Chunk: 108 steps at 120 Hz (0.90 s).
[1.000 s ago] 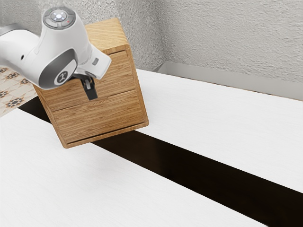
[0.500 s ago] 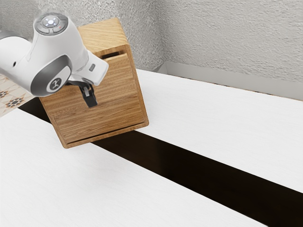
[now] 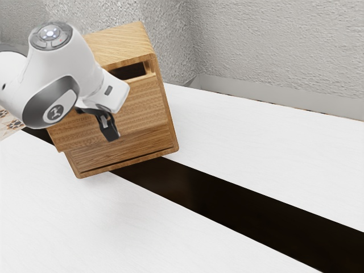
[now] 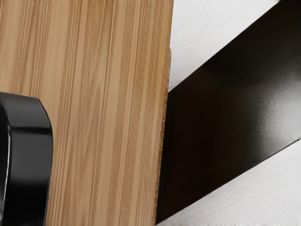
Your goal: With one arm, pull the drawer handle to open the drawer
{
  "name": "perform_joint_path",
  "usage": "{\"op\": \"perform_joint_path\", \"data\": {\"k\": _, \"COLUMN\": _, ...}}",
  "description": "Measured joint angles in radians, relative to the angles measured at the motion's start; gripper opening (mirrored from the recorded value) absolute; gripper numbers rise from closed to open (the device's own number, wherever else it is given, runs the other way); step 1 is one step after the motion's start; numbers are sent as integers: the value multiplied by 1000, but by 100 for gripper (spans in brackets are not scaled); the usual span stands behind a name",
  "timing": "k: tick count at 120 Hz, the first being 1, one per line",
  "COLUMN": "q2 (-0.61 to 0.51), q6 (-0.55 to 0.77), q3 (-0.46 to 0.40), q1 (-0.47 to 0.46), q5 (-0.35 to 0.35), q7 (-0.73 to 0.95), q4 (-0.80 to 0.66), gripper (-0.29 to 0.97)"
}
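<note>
Jutting wooden drawer [image 3: 145,102], partly open, striped grain

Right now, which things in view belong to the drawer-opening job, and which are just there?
In the job: gripper, at the drawer front; top drawer, already partway out; wooden cabinet that holds it.
Just there: white table; black stripe across it; grey wall.

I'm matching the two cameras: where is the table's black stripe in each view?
Exterior view: the black stripe runs diagonally from under the wooden cabinet toward the picture's lower right corner.
Wrist view: the stripe borders the cabinet's wood edge, between white table areas.
Shared landmark: the wooden cabinet.
</note>
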Motion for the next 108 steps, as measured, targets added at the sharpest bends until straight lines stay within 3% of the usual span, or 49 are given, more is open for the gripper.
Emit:
{"op": "perform_joint_path", "data": {"k": 24, "q2": -66, "q6": -17, "q3": -22, "q1": 0, "q5": 17, "q7": -25, "q4": -71, "gripper": 66}}
{"op": "perform_joint_path", "data": {"k": 40, "q2": -94, "q6": -37, "q3": -72, "q1": 14, "q5": 19, "q7": -45, "q4": -91, "gripper": 55}}
{"op": "perform_joint_path", "data": {"k": 77, "q2": -187, "q6": -87, "q3": -169, "q1": 15, "q5": 69, "q7": -108, "q4": -165, "gripper": 56}}
{"op": "perform_joint_path", "data": {"k": 94, "q2": -223, "q6": -105, "q3": -193, "q1": 20, "q5": 88, "q7": -137, "q4": -191, "gripper": 63}}
{"op": "perform_joint_path", "data": {"k": 108, "q2": -260, "q6": -121, "q3": -218, "q1": 28, "q5": 100, "q7": -163, "q4": -220, "gripper": 59}}
